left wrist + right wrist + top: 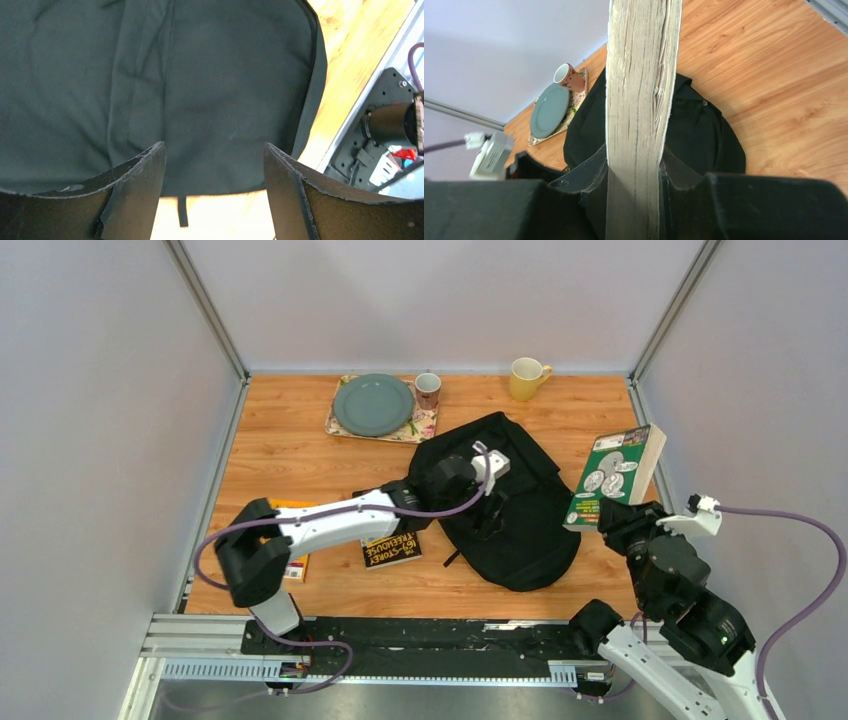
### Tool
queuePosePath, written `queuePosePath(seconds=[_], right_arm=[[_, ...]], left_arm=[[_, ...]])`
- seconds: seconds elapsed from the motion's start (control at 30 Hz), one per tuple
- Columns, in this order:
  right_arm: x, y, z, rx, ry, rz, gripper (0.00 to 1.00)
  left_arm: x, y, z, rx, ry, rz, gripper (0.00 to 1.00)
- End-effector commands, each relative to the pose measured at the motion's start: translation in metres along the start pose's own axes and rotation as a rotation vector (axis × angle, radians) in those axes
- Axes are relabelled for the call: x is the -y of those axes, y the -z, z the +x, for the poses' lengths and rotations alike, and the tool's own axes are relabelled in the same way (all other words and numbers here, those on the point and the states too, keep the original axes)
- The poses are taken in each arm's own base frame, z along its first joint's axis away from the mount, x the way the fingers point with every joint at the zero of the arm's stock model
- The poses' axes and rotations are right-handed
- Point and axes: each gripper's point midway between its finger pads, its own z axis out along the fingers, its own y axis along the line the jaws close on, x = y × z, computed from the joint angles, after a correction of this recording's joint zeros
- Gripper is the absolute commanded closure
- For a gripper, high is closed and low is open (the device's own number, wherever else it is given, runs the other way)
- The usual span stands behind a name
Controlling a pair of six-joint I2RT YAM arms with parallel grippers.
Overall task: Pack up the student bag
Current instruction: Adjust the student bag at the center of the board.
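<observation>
1. Top external view: the right gripper (603, 517) pinches a green book (613, 472) by its lower end, in the air right of the bag (520, 525).
2. A black book (390, 548) lies flat just left of the bag.
3. The bag lies in the middle of the table (290, 440); the left gripper (214, 150) hangs over it, fingers spread, holding nothing.
4. At the far edge are a plate (372, 404) on a mat (425, 426), a cup (428, 389) and a yellow mug (526, 378).
</observation>
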Motion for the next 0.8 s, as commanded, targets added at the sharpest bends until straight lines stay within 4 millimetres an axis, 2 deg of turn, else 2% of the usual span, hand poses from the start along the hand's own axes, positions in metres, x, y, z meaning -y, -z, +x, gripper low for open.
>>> queuePosePath(seconds=[0.0, 0.03, 0.13, 0.27, 0.43, 0.63, 0.73, 0.77], right_arm=[[0.001, 0.015, -0.028, 0.071, -0.067, -0.027, 1.00], [0.000, 0.017, -0.026, 0.059, -0.068, -0.036, 1.00], [0.001, 0.021, -0.028, 0.051, -0.073, -0.040, 1.00], [0.005, 0.024, -0.032, 0.060, -0.078, -0.031, 1.00], [0.011, 0.028, -0.035, 0.082, -0.099, -0.028, 1.00], [0.013, 0.028, -0.027, 0.054, -0.115, -0.033, 1.00], [0.014, 0.028, -0.022, 0.039, -0.121, -0.032, 1.00], [0.014, 0.028, -0.022, 0.039, -0.125, -0.032, 1.00]], left_arm=[[0.011, -0.037, -0.008, -0.065, -0.090, 0.042, 0.22], [0.011, -0.052, -0.009, -0.078, -0.086, 0.035, 0.21], [0.010, -0.078, -0.008, -0.099, -0.094, 0.040, 0.21], [0.018, -0.100, 0.003, -0.149, -0.083, 0.100, 0.21], [0.051, -0.111, 0.015, -0.181, -0.057, 0.247, 0.22], [0.086, -0.123, 0.027, -0.216, -0.122, 0.309, 0.22], [0.097, -0.124, 0.037, -0.239, -0.139, 0.326, 0.22], [0.106, -0.123, 0.039, -0.239, -0.144, 0.341, 0.22]])
